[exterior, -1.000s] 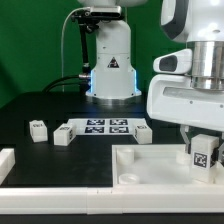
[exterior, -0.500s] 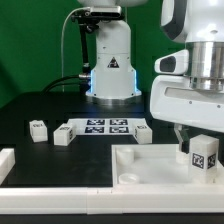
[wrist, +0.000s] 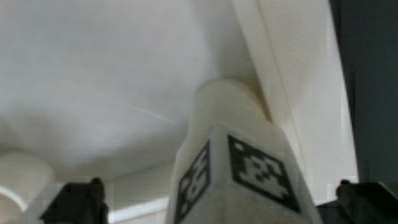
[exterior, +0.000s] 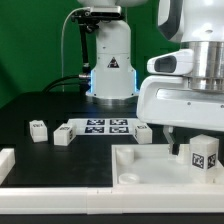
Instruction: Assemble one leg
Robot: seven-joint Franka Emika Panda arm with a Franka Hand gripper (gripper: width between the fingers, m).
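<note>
We see the leg (exterior: 203,157), a small chunky white post with a black-and-white tag, standing upright on the white panel (exterior: 140,165) toward the exterior view's right, just under the robot's hand (exterior: 190,140). In the wrist view the leg (wrist: 240,150) rises between two dark fingertips (wrist: 79,200), which stand apart on either side without visibly touching it, so the hand looks spread wide. We judge the leg light, rigid and smooth, perhaps slippery; gripping its flat opposite sides near mid-height seems safest. Spare legs (exterior: 38,129) sit on the dark tabletop (exterior: 30,105).
</note>
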